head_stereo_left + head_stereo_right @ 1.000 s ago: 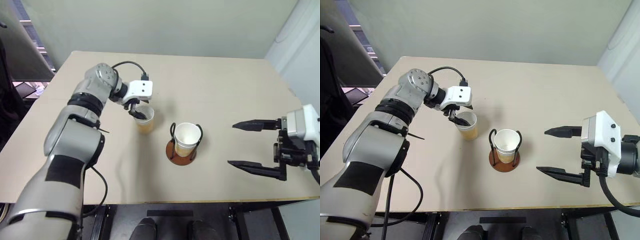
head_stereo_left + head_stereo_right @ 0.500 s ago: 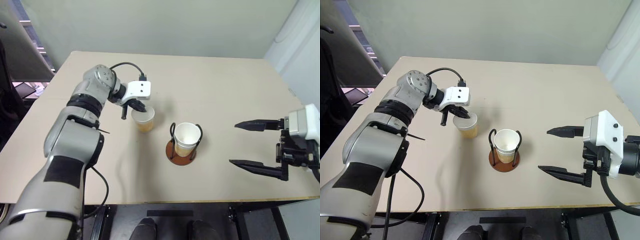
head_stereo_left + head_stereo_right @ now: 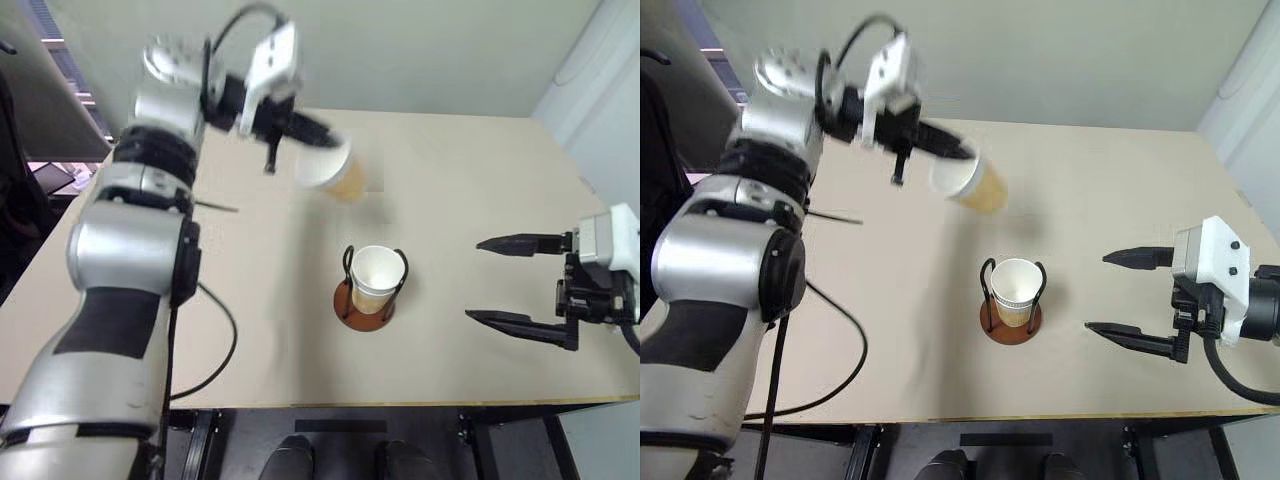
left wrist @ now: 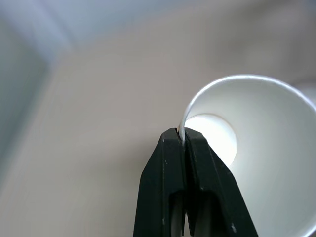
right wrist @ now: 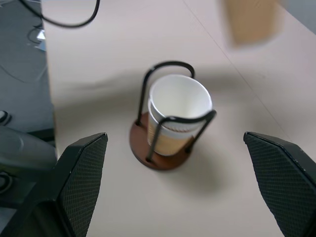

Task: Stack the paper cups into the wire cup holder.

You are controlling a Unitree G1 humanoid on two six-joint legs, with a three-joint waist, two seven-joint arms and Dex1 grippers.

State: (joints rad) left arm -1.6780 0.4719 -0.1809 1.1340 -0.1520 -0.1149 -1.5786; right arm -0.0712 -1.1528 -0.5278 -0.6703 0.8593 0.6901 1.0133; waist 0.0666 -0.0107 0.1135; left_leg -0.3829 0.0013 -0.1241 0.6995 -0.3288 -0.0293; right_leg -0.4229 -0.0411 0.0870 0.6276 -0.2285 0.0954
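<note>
Left end effector [image 4: 183,140] is pinched tight on the rim of a paper cup [image 3: 332,170], carrying it tilted in the air above the surface [image 3: 460,180], behind the wire holder [image 3: 372,290]. The holder already has cups [image 5: 178,106] nested inside. Right end effector [image 3: 508,282] hangs wide apart, empty, beside the holder. Next call: level the cup, line it over the stack, lower it between the wire loops.

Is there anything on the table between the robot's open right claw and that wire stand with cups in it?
No. In the right eye view, bare table lies between the right end effector and the wire cup holder.
</note>
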